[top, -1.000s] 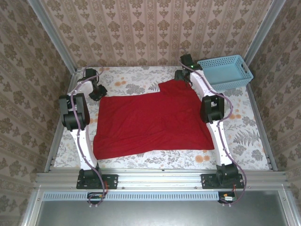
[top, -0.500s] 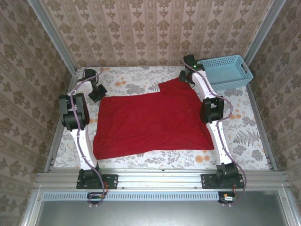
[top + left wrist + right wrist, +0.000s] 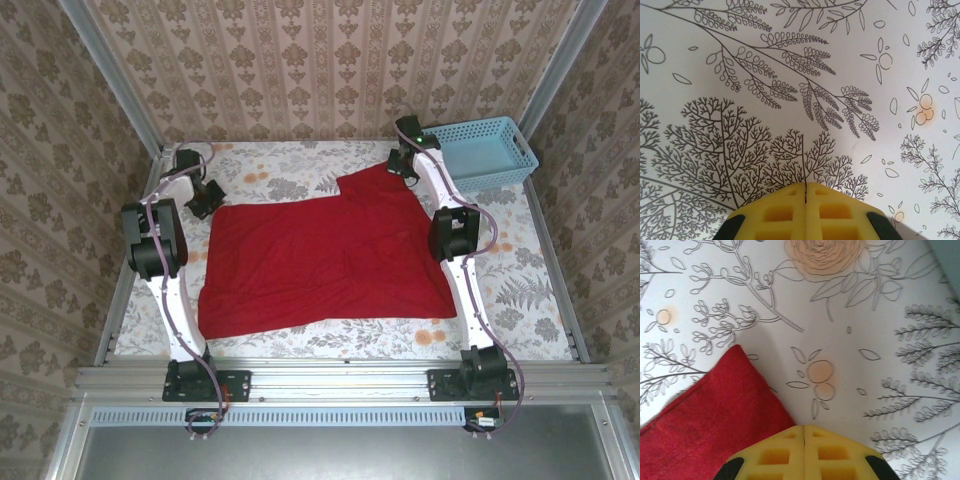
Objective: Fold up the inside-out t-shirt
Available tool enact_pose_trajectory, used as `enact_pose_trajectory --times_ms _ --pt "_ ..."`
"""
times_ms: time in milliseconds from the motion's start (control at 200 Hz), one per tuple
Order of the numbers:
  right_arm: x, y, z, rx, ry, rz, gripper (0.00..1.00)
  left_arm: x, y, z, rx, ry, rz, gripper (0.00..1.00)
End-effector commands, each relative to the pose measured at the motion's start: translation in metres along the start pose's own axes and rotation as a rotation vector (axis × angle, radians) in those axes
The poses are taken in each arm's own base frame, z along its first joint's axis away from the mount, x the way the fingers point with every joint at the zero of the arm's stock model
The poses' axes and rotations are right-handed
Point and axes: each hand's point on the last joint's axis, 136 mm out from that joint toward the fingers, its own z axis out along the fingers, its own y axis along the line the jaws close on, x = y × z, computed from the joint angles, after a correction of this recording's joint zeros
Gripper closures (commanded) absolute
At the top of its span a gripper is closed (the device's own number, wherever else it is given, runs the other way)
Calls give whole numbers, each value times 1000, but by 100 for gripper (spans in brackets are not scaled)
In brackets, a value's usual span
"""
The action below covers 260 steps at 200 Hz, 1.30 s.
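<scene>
Near the tabletop's (image 3: 520, 290) far edge the left gripper (image 3: 805, 186) was pinched shut at the t-shirt's corner, the right gripper (image 3: 805, 427) shut too — perhaps nipping the t-shirt (image 3: 320, 255). We judged grasping underway; next, a surer hold.

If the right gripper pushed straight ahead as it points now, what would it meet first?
Likely the bare tablecloth, just beside the corner of the shirt. The shut right gripper seems aimed past the red edge, though depth is unclear.

The t-shirt (image 3: 320, 255) is matt, soft red cloth. The bench (image 3: 530, 290) wears a smooth printed covering; the basket (image 3: 480, 150) is latticed light-blue plastic.
</scene>
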Motion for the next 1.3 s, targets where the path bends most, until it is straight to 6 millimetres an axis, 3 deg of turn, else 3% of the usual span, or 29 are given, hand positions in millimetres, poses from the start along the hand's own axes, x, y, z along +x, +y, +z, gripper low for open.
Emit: enact_pose_trajectory --times_ms 0,145,315,600,835,1120,1295 --pt "-16 30 -36 -99 -44 -33 100 1 0 -11 26 3 -22 100" --pt "-32 36 -60 -128 -92 -32 100 -1 -4 -20 42 -12 -12 100" --pt "-46 28 -85 -104 -146 -27 100 -4 -10 -33 65 -28 -3 100" --pt "-44 18 -115 -90 -198 -29 100 -3 -13 -54 92 -60 -2 100" --pt "-30 0 -122 -80 -208 -8 100 1 -6 -66 93 -78 -8 100" --pt "-16 -17 -171 -105 -320 39 100 17 5 -91 109 -121 -23 100" --pt "11 -34 -189 -93 -329 76 100 32 17 -110 99 -164 -34 100"
